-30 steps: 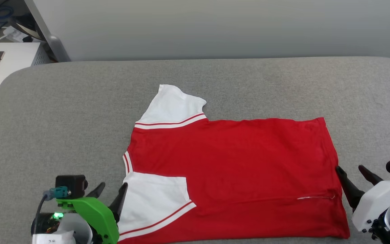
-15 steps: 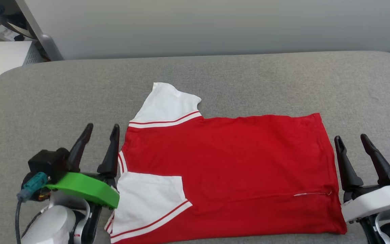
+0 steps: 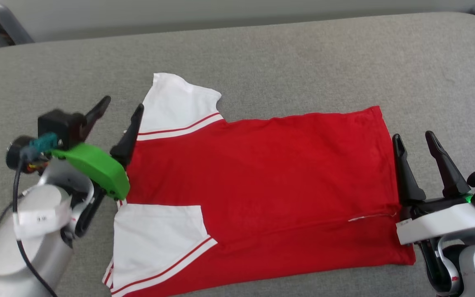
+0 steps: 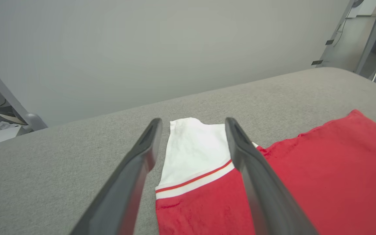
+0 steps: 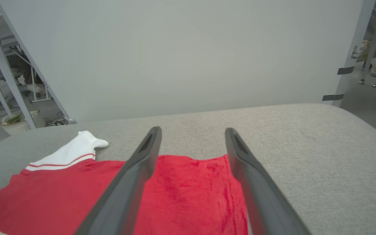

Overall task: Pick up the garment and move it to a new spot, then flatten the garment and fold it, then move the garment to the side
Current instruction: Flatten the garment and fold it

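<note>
Fingers [image 3: 404, 173] released on left gripper [image 3: 124, 103] and right gripper [image 3: 412, 135], flanking the garment [image 3: 262, 181].
Folding looks due; next, pinch its far corners.

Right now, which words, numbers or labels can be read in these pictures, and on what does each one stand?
White tag on the left forearm: small dark marks, too blurred to read.
Garment: no lettering shows on its upper side.
No text can be read anywhere.
</note>
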### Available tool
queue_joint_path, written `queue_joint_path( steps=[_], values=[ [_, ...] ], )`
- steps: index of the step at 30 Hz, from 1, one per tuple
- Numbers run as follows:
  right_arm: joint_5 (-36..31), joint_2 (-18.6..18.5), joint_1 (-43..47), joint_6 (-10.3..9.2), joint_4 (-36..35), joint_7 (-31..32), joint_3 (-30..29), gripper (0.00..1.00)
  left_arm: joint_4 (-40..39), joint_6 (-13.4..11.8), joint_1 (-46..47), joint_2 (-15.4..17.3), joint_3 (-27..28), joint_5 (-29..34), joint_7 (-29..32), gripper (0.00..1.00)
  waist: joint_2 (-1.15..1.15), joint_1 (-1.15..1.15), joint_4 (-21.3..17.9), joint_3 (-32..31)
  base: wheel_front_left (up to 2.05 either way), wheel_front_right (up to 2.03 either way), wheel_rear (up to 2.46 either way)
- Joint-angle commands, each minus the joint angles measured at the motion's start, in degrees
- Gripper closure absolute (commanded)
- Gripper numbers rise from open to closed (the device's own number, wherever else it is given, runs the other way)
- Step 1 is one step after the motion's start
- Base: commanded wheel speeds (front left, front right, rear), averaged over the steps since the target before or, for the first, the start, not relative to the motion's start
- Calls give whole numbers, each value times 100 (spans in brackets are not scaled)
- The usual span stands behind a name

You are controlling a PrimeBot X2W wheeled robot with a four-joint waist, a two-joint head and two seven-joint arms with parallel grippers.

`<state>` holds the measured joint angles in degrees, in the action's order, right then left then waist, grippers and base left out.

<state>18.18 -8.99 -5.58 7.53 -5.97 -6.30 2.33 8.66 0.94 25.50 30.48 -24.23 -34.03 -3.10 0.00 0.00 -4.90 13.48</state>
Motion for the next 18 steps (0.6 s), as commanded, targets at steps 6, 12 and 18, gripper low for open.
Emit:
queue_joint_path(
  steps=[6, 12, 18],
  values=[
    [5, 53, -302, -4, 39, -68, 242, 0, 657, 492, 1665, 397, -381, -44, 1714, 0, 0, 0, -508, 814, 0, 0, 0],
    [35, 72, -508, -4, 127, -157, 423, 0, 1454, 621, 2911, 474, -707, -374, 3204, 0, 0, 0, -748, 1172, 0, 0, 0],
    [16, 100, -702, -4, 172, -229, 500, 0, 2175, 649, 3674, 473, -1021, -728, 4353, 0, 0, 0, -909, 1453, 0, 0, 0]
  ],
)
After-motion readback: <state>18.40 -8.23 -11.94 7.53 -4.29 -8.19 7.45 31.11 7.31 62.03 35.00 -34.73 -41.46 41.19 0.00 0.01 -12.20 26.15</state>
